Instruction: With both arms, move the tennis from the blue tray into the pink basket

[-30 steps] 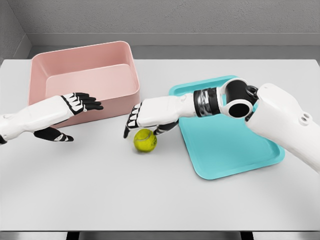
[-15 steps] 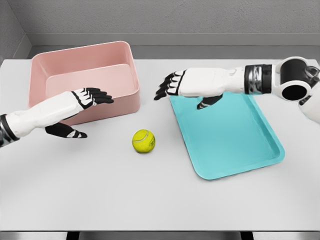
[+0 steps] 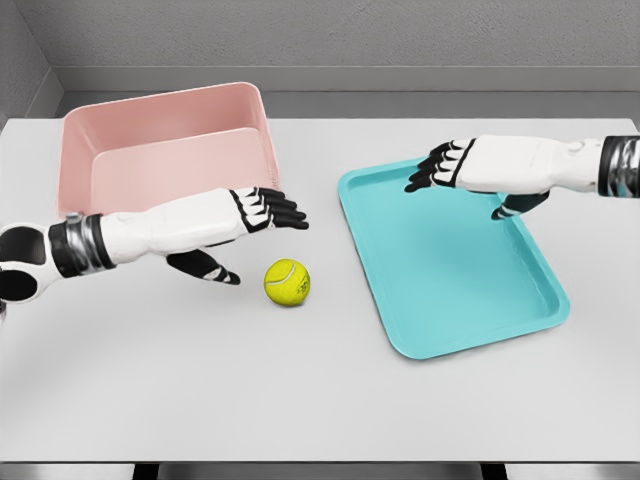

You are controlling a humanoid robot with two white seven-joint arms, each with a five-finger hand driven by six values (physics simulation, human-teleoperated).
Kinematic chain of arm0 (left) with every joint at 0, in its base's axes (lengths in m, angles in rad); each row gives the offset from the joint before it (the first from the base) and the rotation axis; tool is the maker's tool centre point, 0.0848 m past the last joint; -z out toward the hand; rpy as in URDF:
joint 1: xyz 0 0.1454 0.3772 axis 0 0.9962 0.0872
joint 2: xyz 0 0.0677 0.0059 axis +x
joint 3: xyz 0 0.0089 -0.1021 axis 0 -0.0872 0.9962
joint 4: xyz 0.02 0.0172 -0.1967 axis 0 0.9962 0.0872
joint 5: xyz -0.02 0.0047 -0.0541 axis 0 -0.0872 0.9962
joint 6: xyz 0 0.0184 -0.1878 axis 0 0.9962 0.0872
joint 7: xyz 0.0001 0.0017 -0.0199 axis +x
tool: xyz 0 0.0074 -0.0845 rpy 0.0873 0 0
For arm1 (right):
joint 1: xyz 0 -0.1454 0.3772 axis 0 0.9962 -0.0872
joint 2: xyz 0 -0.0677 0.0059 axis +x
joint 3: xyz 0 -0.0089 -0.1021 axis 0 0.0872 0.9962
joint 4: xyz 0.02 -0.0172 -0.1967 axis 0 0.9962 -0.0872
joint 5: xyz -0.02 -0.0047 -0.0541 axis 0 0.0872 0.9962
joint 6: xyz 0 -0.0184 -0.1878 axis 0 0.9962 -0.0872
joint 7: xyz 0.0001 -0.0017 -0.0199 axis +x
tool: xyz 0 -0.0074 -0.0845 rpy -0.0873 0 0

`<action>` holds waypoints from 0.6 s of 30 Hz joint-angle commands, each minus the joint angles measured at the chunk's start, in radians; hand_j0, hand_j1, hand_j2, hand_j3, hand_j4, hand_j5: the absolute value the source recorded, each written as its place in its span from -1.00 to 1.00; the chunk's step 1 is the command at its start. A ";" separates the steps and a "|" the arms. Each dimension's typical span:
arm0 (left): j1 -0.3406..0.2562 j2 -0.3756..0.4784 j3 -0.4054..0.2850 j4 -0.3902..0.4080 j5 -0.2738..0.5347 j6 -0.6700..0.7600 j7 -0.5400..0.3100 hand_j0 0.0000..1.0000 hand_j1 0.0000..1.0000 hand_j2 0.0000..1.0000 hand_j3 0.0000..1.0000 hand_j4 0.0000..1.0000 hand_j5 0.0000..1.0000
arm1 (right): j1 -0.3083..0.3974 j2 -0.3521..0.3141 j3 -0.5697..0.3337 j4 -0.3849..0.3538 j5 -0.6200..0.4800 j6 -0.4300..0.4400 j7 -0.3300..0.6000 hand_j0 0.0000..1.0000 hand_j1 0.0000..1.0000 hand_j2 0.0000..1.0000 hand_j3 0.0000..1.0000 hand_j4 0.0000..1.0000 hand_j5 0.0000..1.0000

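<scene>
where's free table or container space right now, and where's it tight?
Free: the table in front of the tennis ball and blue tray, the tray's near half, and the pink basket interior. Tight: the strip between basket and tray, where the open left hand hovers by the ball. The open right hand covers the tray's far end.

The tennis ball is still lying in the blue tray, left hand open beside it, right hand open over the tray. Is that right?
Not quite. The head view shows the tennis ball lying on the white table, between the pink basket and the blue tray, not in the tray. The rest holds: left hand open beside it, right hand open over the tray.
</scene>
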 commanded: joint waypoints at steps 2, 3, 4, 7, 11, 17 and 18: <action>-0.005 -0.003 -0.108 0.020 0.027 0.001 0.000 1.00 1.00 1.00 1.00 1.00 1.00 | 0.002 -0.006 -0.001 0.000 -0.009 0.002 -0.001 1.00 1.00 1.00 1.00 1.00 1.00; -0.005 -0.003 -0.114 0.030 0.030 0.001 0.000 1.00 1.00 1.00 1.00 1.00 1.00 | 0.000 -0.009 -0.001 0.003 -0.010 0.002 -0.001 1.00 1.00 1.00 1.00 1.00 1.00; -0.011 -0.003 -0.125 0.034 0.050 0.001 -0.001 1.00 1.00 1.00 1.00 1.00 1.00 | 0.000 -0.012 -0.001 0.005 -0.010 0.002 -0.001 1.00 1.00 1.00 1.00 1.00 1.00; -0.015 -0.011 -0.128 0.051 0.066 0.001 -0.014 1.00 1.00 1.00 1.00 1.00 1.00 | 0.002 -0.014 -0.001 0.008 -0.010 0.002 0.001 1.00 1.00 1.00 1.00 1.00 1.00; -0.037 -0.020 -0.128 0.079 0.067 0.001 -0.057 1.00 1.00 1.00 1.00 1.00 1.00 | 0.002 -0.015 -0.001 0.008 -0.009 0.002 0.002 1.00 1.00 1.00 1.00 1.00 1.00; -0.077 -0.067 -0.123 0.097 0.124 0.001 -0.281 1.00 1.00 1.00 1.00 1.00 1.00 | 0.002 -0.018 -0.001 0.006 -0.009 0.002 0.006 1.00 1.00 1.00 1.00 1.00 1.00; -0.078 -0.078 -0.123 0.099 0.127 0.001 -0.281 1.00 1.00 1.00 1.00 1.00 1.00 | 0.002 -0.020 -0.001 0.006 -0.009 0.002 0.006 1.00 1.00 1.00 1.00 1.00 1.00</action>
